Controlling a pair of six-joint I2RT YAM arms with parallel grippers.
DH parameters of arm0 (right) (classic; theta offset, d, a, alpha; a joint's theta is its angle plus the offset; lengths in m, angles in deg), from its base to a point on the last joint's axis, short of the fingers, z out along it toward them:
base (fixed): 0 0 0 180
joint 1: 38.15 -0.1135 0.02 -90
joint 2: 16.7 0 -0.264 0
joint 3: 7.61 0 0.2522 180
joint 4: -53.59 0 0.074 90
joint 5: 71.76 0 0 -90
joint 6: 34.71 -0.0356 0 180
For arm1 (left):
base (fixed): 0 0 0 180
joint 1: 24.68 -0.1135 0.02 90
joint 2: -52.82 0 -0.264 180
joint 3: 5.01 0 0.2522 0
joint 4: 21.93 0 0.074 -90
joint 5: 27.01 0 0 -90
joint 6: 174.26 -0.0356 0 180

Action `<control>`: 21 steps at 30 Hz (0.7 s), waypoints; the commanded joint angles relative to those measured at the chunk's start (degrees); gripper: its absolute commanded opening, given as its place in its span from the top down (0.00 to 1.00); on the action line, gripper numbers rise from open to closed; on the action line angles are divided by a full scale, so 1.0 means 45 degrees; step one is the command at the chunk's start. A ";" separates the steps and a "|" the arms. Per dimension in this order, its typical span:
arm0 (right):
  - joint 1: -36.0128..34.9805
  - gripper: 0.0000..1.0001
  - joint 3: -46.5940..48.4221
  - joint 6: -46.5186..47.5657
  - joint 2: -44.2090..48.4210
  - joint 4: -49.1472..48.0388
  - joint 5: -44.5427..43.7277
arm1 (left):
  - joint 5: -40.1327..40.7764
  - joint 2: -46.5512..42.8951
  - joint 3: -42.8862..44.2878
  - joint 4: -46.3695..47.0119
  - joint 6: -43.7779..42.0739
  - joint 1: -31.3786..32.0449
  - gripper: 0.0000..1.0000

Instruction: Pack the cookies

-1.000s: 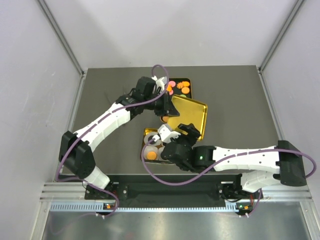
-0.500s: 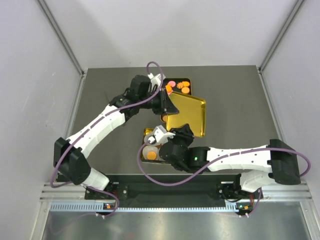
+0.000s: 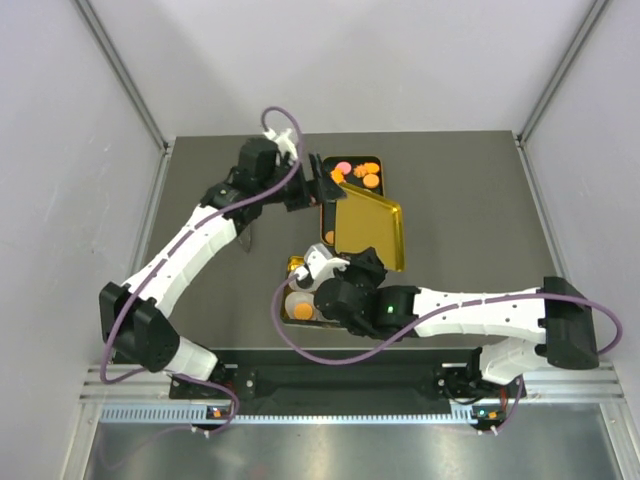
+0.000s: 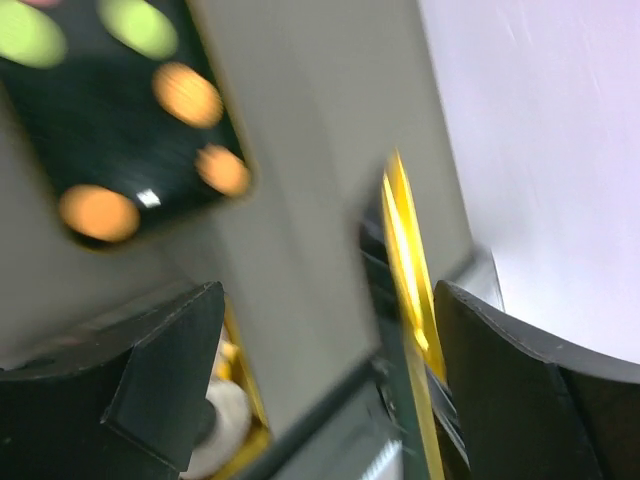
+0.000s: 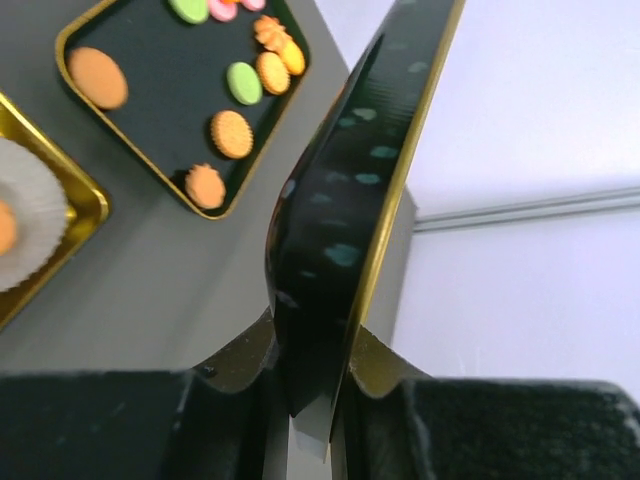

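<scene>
Fingers (image 5: 236, 372) of the right hand (image 5: 305, 400) are pressed tight on the near edge of the lid (image 5: 340, 220), one on each face, so the lid stands on edge in the right wrist view, its dark mottled underside to the left and its gold rim to the right. From above, the right hand (image 3: 335, 268) sits at the near left corner of the lid (image 3: 368, 232), whose gold top faces up and tilts over the middle of the tabletop (image 3: 470, 200). The left hand (image 3: 312, 192) is at the lid's far left edge. In its blurred wrist view the left hand (image 4: 328, 300) is spread wide, with the thin gold edge of the lid (image 4: 400, 240) standing between the fingers, close to the right one; whether it touches that finger cannot be told. Most cookies (image 3: 355, 172) lie loose in a black, gold-rimmed tray (image 3: 372, 160) at the far middle, just beyond the lid. The right wrist view shows those cookies (image 5: 231, 133) as orange, green and pink discs on the tray (image 5: 160, 90). A gold tin (image 3: 295, 265) sits near and left of the lid, under the right arm, holding a white liner (image 5: 25, 230) with an orange cookie (image 3: 302, 311) in it.
</scene>
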 commanded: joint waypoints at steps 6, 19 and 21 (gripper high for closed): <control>0.0699 1.00 0.2119 -0.4058 0.1287 0.3806 0.4887 | 0.3142 -0.1097 0.1218 0.0479 -0.0494 -0.3269 0.09; 0.8941 1.00 0.0119 -1.2231 0.2676 -0.4042 2.4114 | 0.3280 -0.5843 -0.3328 0.0226 -0.1196 -0.3371 0.10; 0.8982 1.00 -0.1074 -1.3430 0.2540 -0.6063 2.5093 | 0.3572 -0.6469 -0.3566 -0.0415 -0.1527 -0.3371 0.10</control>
